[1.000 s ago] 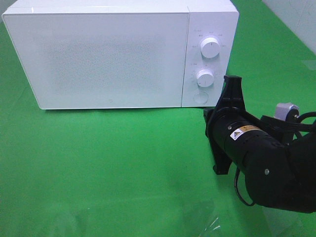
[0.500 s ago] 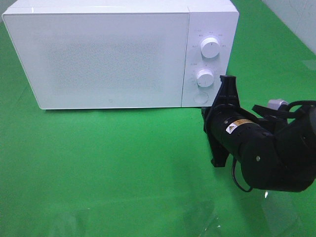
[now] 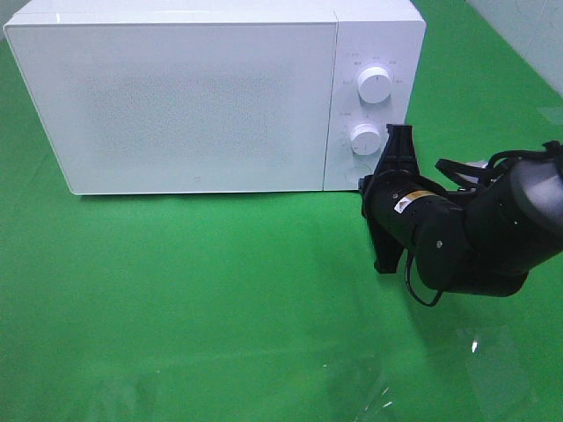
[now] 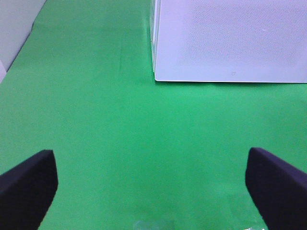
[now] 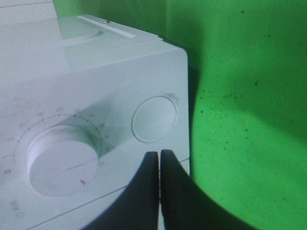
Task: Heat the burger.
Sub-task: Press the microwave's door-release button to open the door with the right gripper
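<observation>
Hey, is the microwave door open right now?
No, the microwave door sits shut, flush with the white control panel in the exterior high view.

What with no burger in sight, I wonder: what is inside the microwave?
Cannot tell: the microwave has its opaque white door shut, hiding the whole interior. Only its front shows: upper knob, lower knob, round button.

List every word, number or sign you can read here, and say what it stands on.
Nothing reads clearly.
Print around the upper knob and lower knob of the microwave: too small.
Yellow label on the right arm: warning triangle; wording too small.
Lower knob's scale, right wrist view: blurred.
</observation>
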Controlling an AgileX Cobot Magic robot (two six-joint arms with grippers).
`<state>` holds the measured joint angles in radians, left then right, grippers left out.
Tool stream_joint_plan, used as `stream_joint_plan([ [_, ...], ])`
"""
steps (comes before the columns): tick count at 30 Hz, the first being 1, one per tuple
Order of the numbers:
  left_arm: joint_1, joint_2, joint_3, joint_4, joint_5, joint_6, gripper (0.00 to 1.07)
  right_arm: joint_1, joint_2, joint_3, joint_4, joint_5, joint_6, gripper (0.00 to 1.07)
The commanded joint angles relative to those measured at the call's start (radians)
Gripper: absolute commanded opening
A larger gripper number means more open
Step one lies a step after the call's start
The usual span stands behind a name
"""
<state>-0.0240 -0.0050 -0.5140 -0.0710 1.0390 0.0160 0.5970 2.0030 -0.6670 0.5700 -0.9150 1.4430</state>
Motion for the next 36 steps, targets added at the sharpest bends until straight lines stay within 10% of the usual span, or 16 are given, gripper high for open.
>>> stream_joint_plan([
  [1, 0.003, -0.018, 0.004, -0.007, -0.006, -0.001, 1.00, -0.024, 0.026, -0.033, -0.028, 0.011, 0.003, 0.00],
  [36, 0.003, -0.018, 0.004, -0.007, -0.006, 0.000, 1.00, -0.087, 0.117, -0.162, -0.071, 0.046, -0.005, 0.00],
])
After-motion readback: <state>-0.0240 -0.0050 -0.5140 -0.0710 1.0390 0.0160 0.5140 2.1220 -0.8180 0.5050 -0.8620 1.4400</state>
